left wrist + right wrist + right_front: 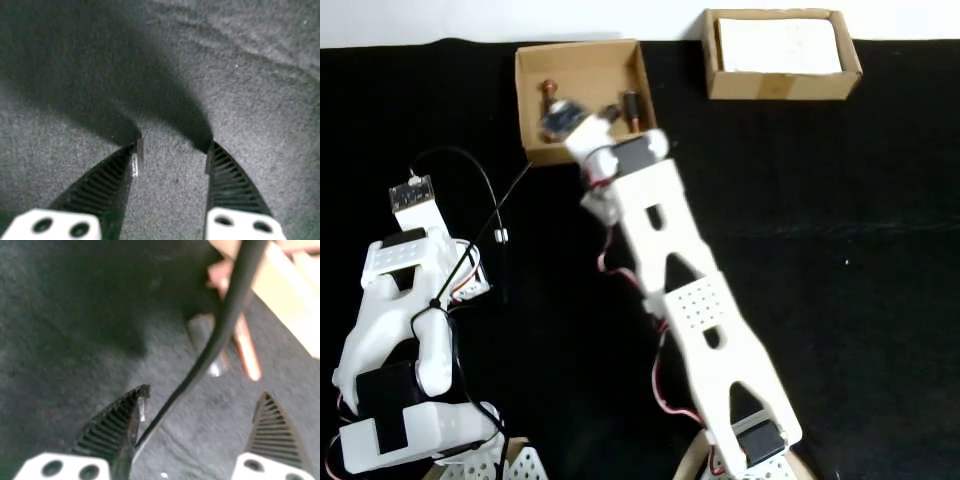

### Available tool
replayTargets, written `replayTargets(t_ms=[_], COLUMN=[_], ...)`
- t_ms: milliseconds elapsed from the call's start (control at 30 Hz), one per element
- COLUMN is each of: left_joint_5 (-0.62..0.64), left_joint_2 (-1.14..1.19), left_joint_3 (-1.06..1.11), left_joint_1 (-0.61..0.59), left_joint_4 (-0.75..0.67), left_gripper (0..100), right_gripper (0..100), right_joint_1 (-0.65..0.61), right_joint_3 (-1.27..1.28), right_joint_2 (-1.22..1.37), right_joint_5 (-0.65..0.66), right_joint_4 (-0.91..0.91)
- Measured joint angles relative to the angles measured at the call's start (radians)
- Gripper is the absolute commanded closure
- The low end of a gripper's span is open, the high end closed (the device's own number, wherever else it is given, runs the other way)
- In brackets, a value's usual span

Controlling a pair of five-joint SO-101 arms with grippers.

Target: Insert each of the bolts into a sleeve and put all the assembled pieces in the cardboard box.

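The cardboard box (523, 100) is seen at 11 o'clock on the black worktop (840, 300), with copper-coloured pieces (631, 108) lying inside. An arm (680, 280) is stretched out to the box's near wall. The left pincer (175, 145) is held partly open and empty on the worktop. The right pincer (205, 391) is spread wide with nothing gripped, and a black cable (220, 335) is seen crossing before it.

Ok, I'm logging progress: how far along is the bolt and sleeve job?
Done: three pieces lie in the cardboard box, with an arm stretched over it. In hand: nothing; the left gripper and right gripper are open and empty. Left: a grey part and a copper part appear to lie on the black cloth, outside the cardboard.
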Motion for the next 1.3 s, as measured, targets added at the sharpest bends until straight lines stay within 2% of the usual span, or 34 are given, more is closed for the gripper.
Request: replayTargets(t_ms=[200, 433, 500, 667, 700, 833, 1067, 1300], left_joint_5=[0.0, 0.0, 0.0, 0.0, 0.0, 0.0, 0.0, 0.0], left_joint_2=[0.0, 0.0, 0.0, 0.0, 0.0, 0.0, 0.0, 0.0], left_joint_3=[0.0, 0.0, 0.0, 0.0, 0.0, 0.0, 0.0, 0.0], left_joint_1=[0.0, 0.0, 0.0, 0.0, 0.0, 0.0, 0.0, 0.0], left_joint_4=[0.002, 0.002, 0.002, 0.002, 0.002, 0.002, 0.002, 0.002], left_gripper=[79, 79, 79, 79, 79, 79, 79, 79], right_gripper=[68.4, 70.0, 76.1, 98.6, 99.5, 97.7, 97.7, 97.7], right_joint_1=[0.002, 0.014, 0.018, 0.021, 0.021, 0.037, 0.04, 0.052], right_joint_3=[0.0, -0.014, -0.015, -0.017, -0.017, -0.018, -0.006, -0.002], right_joint_2=[0.089, 0.167, 0.178, 0.181, 0.181, 0.18, 0.101, 0.026], right_joint_5=[0.0, 0.0, 0.0, -0.002, -0.002, -0.003, -0.005, -0.003], right_joint_4=[-0.13, -0.183, -0.183, -0.183, -0.184, -0.181, -0.025, 0.02])
